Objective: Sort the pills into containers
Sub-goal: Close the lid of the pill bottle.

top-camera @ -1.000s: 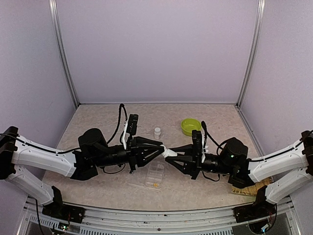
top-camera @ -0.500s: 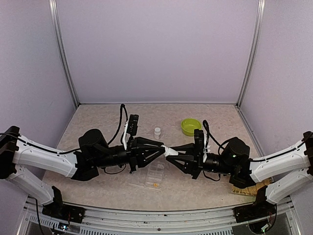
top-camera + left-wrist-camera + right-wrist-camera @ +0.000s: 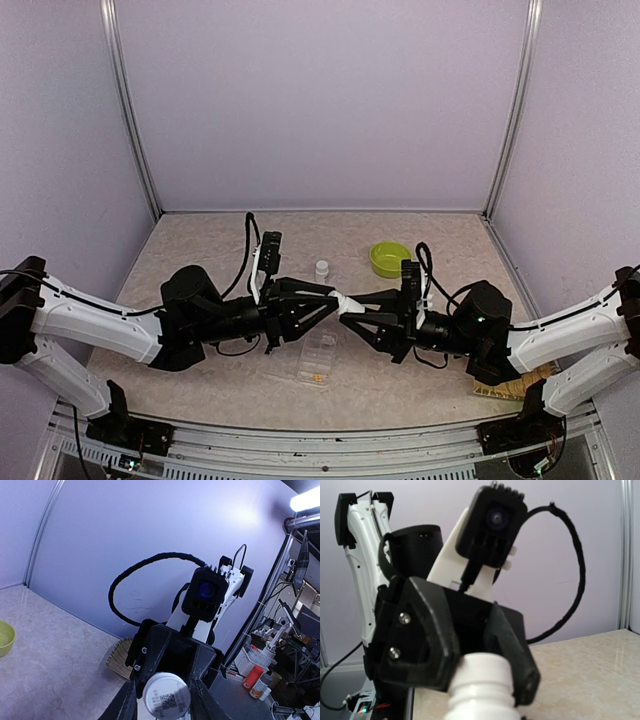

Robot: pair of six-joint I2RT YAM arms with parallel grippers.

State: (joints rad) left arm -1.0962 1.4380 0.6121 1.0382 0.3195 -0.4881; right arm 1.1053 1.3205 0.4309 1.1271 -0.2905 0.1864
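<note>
Pinching a bottle (image 3: 346,306) end to end with left gripper (image 3: 331,300) and right gripper (image 3: 361,310) over the box (image 3: 318,358), apparently uncapping; next, likely twisting apart.

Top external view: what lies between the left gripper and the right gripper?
A small white bottle bridges the left gripper and the right gripper; the top external view shows it.

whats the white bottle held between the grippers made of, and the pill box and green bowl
White bottle: probably opaque matte plastic, going by the moulded ridges at its neck in the right wrist view. Pill box: clear glossy plastic with see-through walls. Bowl: lime-green and smooth, likely plastic, though the look leaves it open.
</note>
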